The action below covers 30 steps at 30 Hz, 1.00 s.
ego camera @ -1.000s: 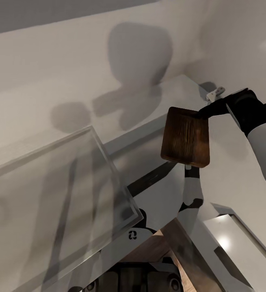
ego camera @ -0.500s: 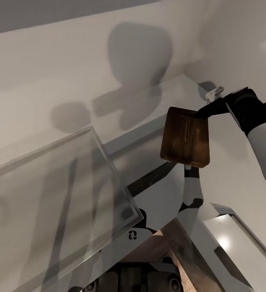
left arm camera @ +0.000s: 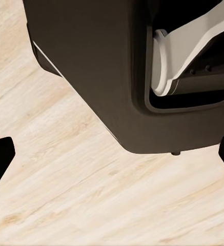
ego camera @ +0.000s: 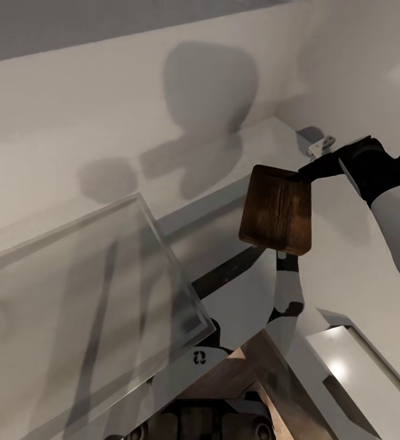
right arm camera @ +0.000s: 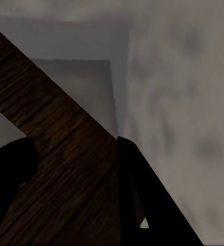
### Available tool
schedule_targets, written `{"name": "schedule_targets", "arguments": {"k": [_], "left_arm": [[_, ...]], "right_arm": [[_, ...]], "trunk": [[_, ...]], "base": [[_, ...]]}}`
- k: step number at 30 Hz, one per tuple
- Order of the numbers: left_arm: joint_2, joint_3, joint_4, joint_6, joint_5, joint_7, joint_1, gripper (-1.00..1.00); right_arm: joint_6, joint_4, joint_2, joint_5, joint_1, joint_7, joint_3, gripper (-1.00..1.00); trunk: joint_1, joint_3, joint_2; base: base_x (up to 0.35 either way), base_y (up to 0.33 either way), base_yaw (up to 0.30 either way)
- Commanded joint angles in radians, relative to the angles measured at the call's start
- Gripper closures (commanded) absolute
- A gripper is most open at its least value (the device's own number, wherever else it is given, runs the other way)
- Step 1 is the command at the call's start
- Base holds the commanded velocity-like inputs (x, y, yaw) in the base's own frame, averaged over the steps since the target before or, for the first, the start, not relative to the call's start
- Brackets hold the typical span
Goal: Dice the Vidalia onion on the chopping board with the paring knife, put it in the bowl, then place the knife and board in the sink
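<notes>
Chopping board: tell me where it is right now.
In the head view the chopping board hangs in the air right of centre, gripped at its top corner by the right gripper, in front of the pale wall.

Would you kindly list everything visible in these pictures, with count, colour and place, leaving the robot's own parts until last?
chopping board: one, dark brown wood, held in the air in front of the pale wall, clamped at its far edge.
glass panel: one, clear and grey-tinted, tilted, at the head view's lower left.
white glossy slab: one, at the head view's lower right.
wall: pale, carrying the robot's shadow.
wooden floor: pale planks, under the left gripper.
right gripper: one, black, shut on the board's edge; its fingers lie against the wood.
left gripper: one, dark fingertips spread wide over the floor, holding nothing.
robot base: one, dark, above the floor.
</notes>
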Motion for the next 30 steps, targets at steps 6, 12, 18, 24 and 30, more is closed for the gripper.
{"name": "schedule_targets", "arguments": {"k": [6,12,18,24,30], "left_arm": [[0.000,-0.001,-0.002,-0.001,0.002,-0.002,0.001,-1.00],[0.000,-0.001,-0.002,-0.001,0.002,-0.002,0.001,-1.00],[0.000,-0.001,-0.002,-0.001,0.002,-0.002,0.001,-1.00],[0.000,-0.001,-0.002,-0.001,0.002,-0.001,0.001,-1.00],[0.000,-0.001,-0.002,-0.001,0.002,-0.001,0.001,-1.00]], "right_arm": [[0.002,0.040,0.000,0.019,0.000,0.008,0.005,1.00],[0.002,0.040,0.000,0.019,0.000,0.008,0.005,1.00],[0.003,0.039,0.000,0.019,0.000,0.010,0.005,1.00],[0.035,0.025,0.000,0.017,0.000,0.040,0.003,1.00],[0.049,0.023,0.000,0.016,0.000,0.046,0.003,1.00]], "trunk": [[0.001,0.008,-0.001],[0.001,0.018,-0.001],[0.001,0.027,-0.001],[0.001,0.037,-0.001],[0.001,0.046,-0.001]], "base": [[0.000,0.000,0.000],[0.000,0.000,0.000],[0.000,0.000,0.000],[0.000,0.000,0.000],[-0.033,0.000,0.000]]}}
